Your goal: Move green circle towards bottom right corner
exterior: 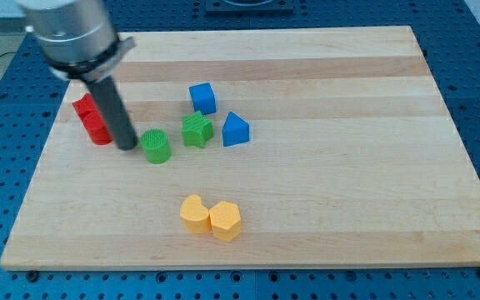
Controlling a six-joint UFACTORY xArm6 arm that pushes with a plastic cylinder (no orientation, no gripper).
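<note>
**Rod lines up behind green circle for push across the board**

The green circle (156,146), a short ribbed cylinder, stands upright in the left half of the wooden board (348,208), well apart from the bottom right corner it is bound for. My tip (128,147) sits just beside it on the view's left, close enough that contact cannot be ruled in or out. That placement reads as deliberate: a push from the circle's left and slightly above would send it rightward and down. There are no jaws on this arm, only the dark rod, so nothing is gripped.

Just right of the circle stands a green star (197,130), with a blue cube (202,97) above it and a blue triangular block (235,129) to its right. Behind the rod, partly hidden, are red blocks (92,121), the front one a cylinder. Toward the view's bottom, a yellow heart-shaped block (193,213) touches a yellow hexagonal block (225,221); the pair appears to lie near a diagonal route to the corner and may need skirting.
</note>
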